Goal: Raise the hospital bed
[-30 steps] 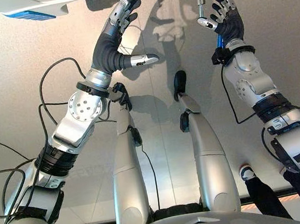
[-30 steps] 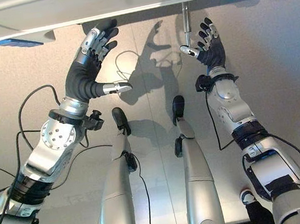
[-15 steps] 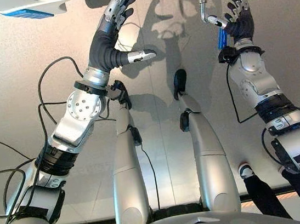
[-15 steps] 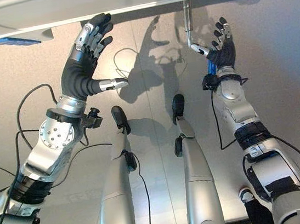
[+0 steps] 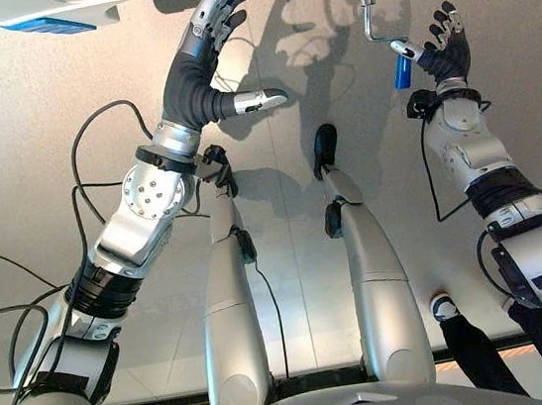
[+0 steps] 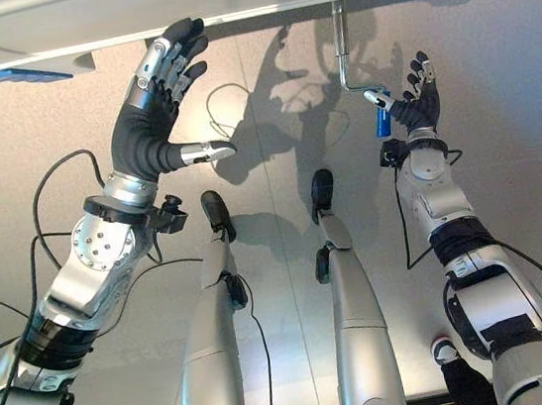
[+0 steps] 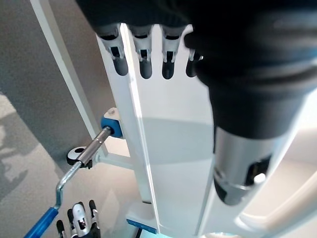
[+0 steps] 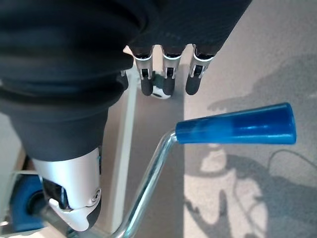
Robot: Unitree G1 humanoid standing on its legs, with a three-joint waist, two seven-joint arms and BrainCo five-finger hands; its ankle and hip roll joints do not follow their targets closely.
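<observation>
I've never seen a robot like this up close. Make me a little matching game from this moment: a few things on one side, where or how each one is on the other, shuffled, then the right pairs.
Things:
1. left hand
2. right hand
3. crank handle
4. bed frame

States:
A. blue grip on a bent metal rod
B. open, fingers up at the white bed edge
C. white, broad panel
D. open, beside the blue grip, not closed on it

Pairs: 1-B, 2-D, 3-A, 4-C
</observation>
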